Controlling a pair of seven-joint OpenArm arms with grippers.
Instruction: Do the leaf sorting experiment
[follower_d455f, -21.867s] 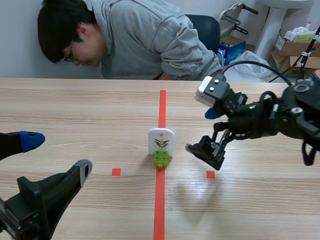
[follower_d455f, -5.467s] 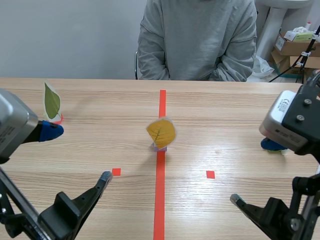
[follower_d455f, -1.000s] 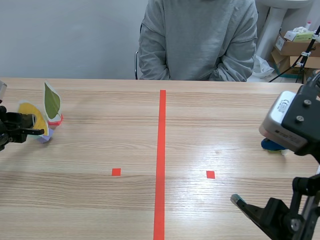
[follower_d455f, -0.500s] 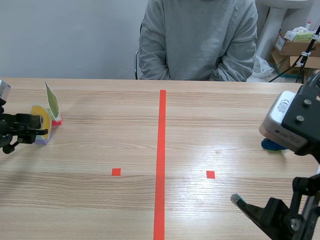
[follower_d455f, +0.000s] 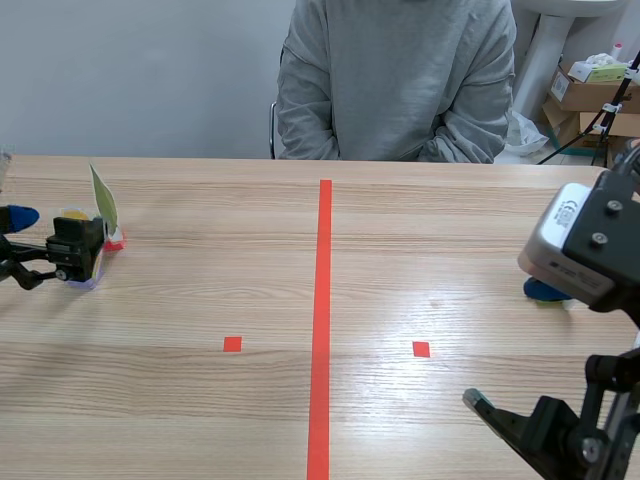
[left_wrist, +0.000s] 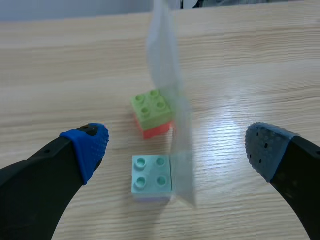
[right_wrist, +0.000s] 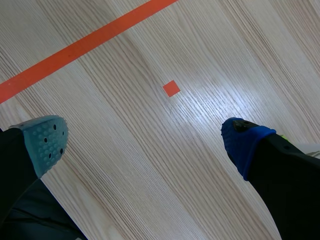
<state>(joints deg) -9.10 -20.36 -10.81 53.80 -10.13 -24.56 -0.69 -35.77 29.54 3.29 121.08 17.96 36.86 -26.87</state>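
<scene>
In the scene view, your left gripper (follower_d455f: 48, 232) is out at the robot's left with its fingers spread. The yellow leaf card (follower_d455f: 74, 213) stands between them and the green leaf card (follower_d455f: 103, 198) is just beyond. The right gripper (follower_d455f: 510, 346) hangs spread too, well apart from both.

In the left wrist view, a mint brick (left_wrist: 151, 174) between the wide jaws carries a laminated card (left_wrist: 172, 100), seen edge-on. A green-on-red brick (left_wrist: 151, 112) sits just ahead. The card looks light, floppy and slick, so pinch the stiff brick by its flat sides. It is top-heavy and likely to tip.

In the right wrist view, only the smooth, glossy wooden table (right_wrist: 150, 165) lies under the parted fingers, and a brick may slide on it. A person (follower_d455f: 395, 80) sits opposite you.
</scene>
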